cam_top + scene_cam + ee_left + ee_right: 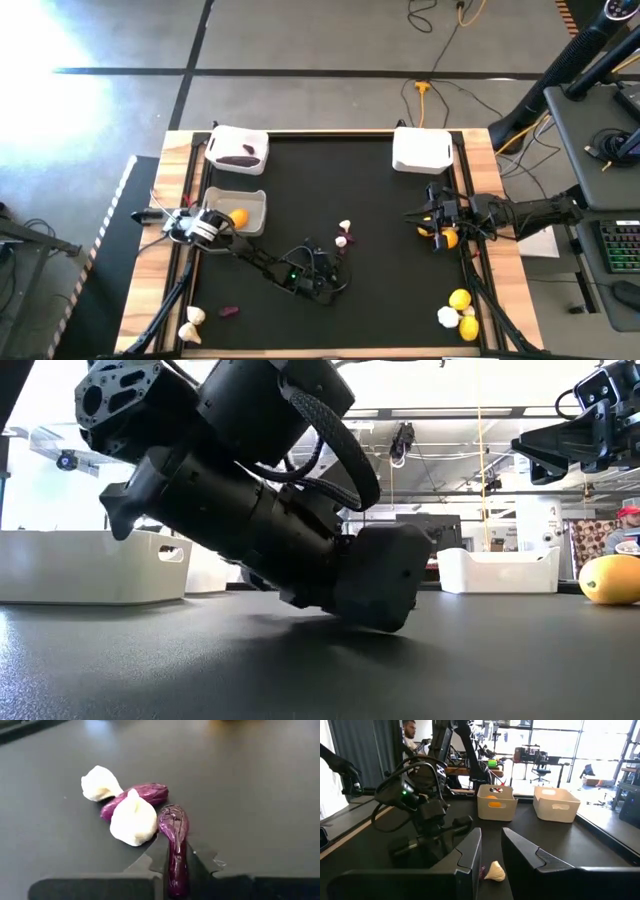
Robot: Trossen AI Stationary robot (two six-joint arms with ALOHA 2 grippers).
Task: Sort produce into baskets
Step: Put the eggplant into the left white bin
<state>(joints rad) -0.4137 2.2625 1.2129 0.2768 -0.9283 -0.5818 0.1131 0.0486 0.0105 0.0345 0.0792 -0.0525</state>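
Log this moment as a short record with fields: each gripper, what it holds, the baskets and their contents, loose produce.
left gripper: at table centre, shut on a purple piece
beside it: two garlic bulbs, a second purple piece
right gripper: near the table's right edge, holding nothing, above a lemon
far-left basket: purple pieces
near-left basket: one lemon
far-right basket: empty
loose produce: lemons and garlic at near-right corner; garlic and a purple piece at near-left corner
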